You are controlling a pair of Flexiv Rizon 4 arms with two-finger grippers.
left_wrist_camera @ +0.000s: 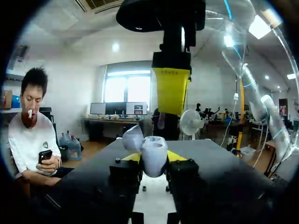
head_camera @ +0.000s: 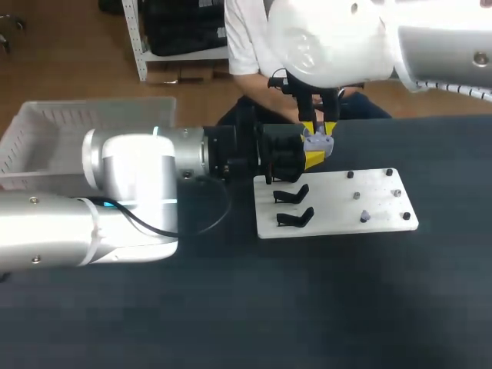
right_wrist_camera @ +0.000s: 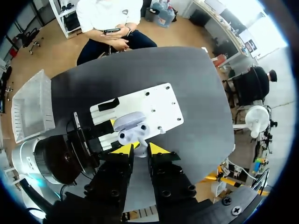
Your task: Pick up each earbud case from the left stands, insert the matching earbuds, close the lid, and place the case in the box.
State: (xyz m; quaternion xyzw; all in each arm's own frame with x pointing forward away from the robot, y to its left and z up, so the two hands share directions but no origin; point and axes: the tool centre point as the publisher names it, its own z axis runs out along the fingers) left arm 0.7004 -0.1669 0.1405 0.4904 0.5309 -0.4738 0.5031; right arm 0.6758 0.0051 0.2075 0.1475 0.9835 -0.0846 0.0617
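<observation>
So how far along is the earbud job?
Done: a case is off the stands. In hand: the left gripper holds it, lid open, while the right gripper holds an earbud just above. Left: shut the lid, put it in the box, where no case shows.

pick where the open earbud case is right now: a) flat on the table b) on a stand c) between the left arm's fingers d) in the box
c: in the left wrist view both left fingers press the sides of the earbud case, lid open, held clear of the white plate.

Pale lilac case (left_wrist_camera: 154,156) and earbud (right_wrist_camera: 140,148), white board (head_camera: 338,209), black stands (head_camera: 292,194).
</observation>
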